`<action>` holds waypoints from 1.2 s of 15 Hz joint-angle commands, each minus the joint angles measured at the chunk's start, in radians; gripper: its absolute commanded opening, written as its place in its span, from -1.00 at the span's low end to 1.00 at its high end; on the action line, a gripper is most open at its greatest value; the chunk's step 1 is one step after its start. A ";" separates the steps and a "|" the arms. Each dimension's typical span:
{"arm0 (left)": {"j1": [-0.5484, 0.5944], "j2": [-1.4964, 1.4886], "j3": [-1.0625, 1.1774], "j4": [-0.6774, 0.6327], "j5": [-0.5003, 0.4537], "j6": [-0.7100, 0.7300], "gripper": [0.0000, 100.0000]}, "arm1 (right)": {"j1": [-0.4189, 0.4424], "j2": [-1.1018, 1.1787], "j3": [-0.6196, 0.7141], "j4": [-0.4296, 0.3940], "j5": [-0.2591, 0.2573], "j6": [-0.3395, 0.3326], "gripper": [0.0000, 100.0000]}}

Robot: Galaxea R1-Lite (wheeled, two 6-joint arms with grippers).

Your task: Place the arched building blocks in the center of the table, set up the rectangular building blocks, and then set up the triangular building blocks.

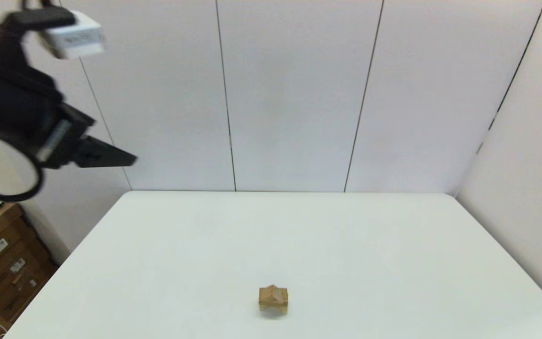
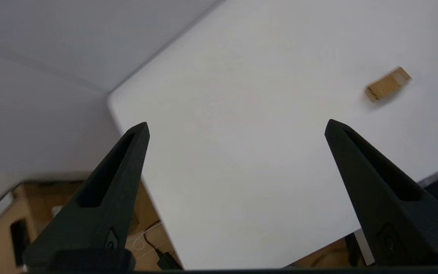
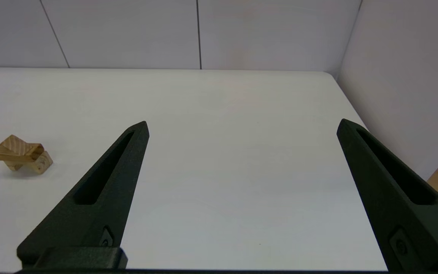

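Head view: wooden blocks stacked, peaked triangular block (image 1: 274, 293) topmost, on smooth white desk (image 1: 167, 263). Left tool (image 2: 236, 127) spread, raised; right tool (image 3: 242, 125) spread.

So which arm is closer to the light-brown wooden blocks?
Probably right. The right end effector hovers well above the white table, light-brown wooden blocks beside it; the left end effector is raised high, farther away.
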 commanded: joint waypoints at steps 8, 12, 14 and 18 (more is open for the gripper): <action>0.306 -1.100 0.600 0.001 0.088 -0.021 1.00 | 0.000 0.000 0.000 0.000 0.000 0.000 1.00; 0.305 -1.249 0.735 -0.002 0.083 -0.018 1.00 | 0.000 -0.002 0.000 0.000 0.002 0.000 1.00; 0.305 -1.327 0.803 -0.005 0.082 -0.022 1.00 | 0.000 -0.002 0.002 0.000 0.002 0.000 1.00; 0.305 -1.407 0.935 -0.008 0.085 -0.162 1.00 | 0.000 0.000 0.000 0.000 0.002 0.000 1.00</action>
